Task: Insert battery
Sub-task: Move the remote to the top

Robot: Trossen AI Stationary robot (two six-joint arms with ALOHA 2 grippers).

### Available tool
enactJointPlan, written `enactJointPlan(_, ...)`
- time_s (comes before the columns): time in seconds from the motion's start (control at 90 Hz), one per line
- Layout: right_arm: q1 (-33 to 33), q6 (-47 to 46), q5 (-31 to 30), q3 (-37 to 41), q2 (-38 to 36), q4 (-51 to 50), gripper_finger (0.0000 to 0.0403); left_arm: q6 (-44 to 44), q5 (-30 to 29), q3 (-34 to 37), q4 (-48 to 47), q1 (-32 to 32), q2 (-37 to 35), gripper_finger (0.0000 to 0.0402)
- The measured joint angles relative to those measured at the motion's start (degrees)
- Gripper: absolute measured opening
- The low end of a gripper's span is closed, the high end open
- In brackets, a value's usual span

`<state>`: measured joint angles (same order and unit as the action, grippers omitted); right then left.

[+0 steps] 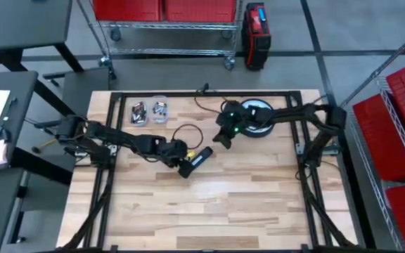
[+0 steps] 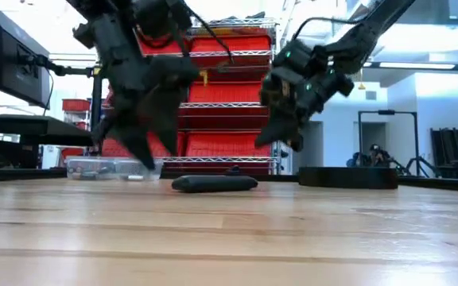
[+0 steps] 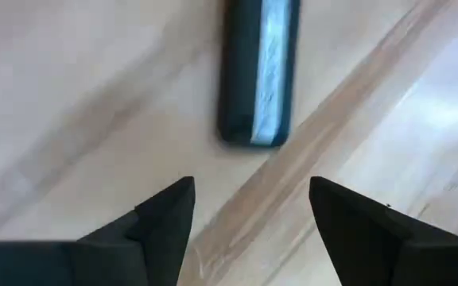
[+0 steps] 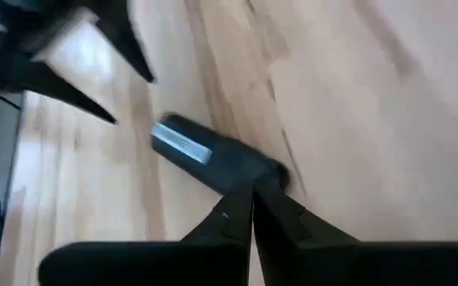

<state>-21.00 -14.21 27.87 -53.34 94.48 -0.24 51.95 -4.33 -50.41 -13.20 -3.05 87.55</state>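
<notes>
The wooden table (image 1: 209, 204) carries both dark arms, which reach in toward its middle from opposite sides. The left gripper (image 3: 249, 210) hangs just above the boards with its fingers spread wide and nothing between them, its tips just short of one end of the black remote (image 1: 197, 160), which lies flat on the wood near the table's centre, angled, with a pale shiny strip along its upper face. The right gripper (image 4: 252, 208) hovers above the table on the far side of the remote, raised clear of the surface, its fingers pressed together with nothing visibly held. Behind it, near the back edge, sits a round black-and-white dish (image 1: 256, 118), partly covered by the right arm. Toward the back left stand two clear plastic trays (image 1: 149, 111) holding small batteries, well apart from the remote. A thin black cable (image 1: 178, 131) loops from the left gripper in the air above the boards.
</notes>
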Motion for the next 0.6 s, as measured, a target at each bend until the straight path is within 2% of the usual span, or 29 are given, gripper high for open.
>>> enactJointPlan(0.311,-0.04,6.92,0.93,0.0,-12.97,-0.49,0.0,-10.4,-4.77,-0.81,9.82,2.46,-1.26,0.0231)
enactJointPlan(0.489,-0.04,7.21,0.97,-0.02,-16.68,-2.87,0.0,-11.59,-2.67,-1.04,8.14,5.9,-1.03,0.0252)
enactJointPlan(0.6,-0.1,7.36,0.94,-0.02,-17.38,-4.49,0.0,-15.46,-0.65,-2.68,7.98,6.49,-1.03,0.0272)
